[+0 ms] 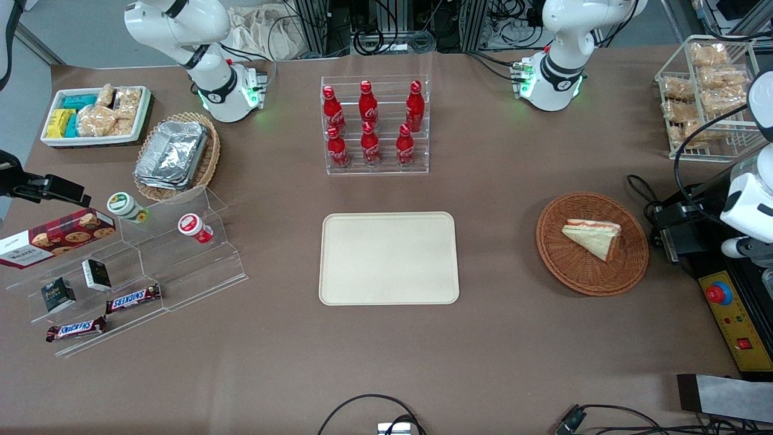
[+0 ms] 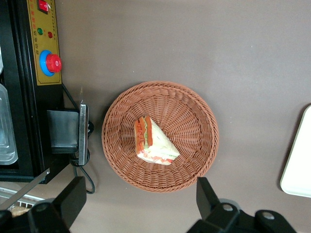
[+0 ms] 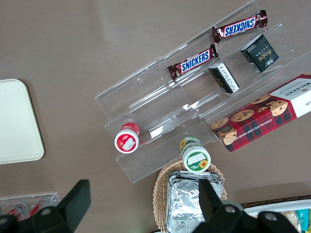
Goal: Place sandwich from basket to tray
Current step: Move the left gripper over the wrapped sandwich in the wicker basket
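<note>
The sandwich [image 2: 153, 143] sits tipped up in the middle of the round wicker basket [image 2: 194, 116], with the cut side of red-orange and pale filling turned toward the control box [image 2: 44, 43]. I judge that it is tipped up like this so that I can come down from above and close on its two bread faces. My gripper [image 2: 141, 204] hangs high over the basket's rim, not touching anything, and my two fingers [image 2: 209, 196] stand wide apart, with nothing between them. The cream tray [image 1: 389, 258] waits bare near the middle of the table, well apart from the basket, toward the parked arm's end; its low rim should make the putting down easy.

Farther from the front camera than the tray, a clear rack carries six red Coca-Cola bottles [image 1: 369, 124]. Toward the parked arm's end I can read "SNICKERS" on two bars [image 3: 193, 61], "WALKERS" on the red cookie box [image 3: 265, 114], and "Face" on a small dark box [image 3: 260, 53].
</note>
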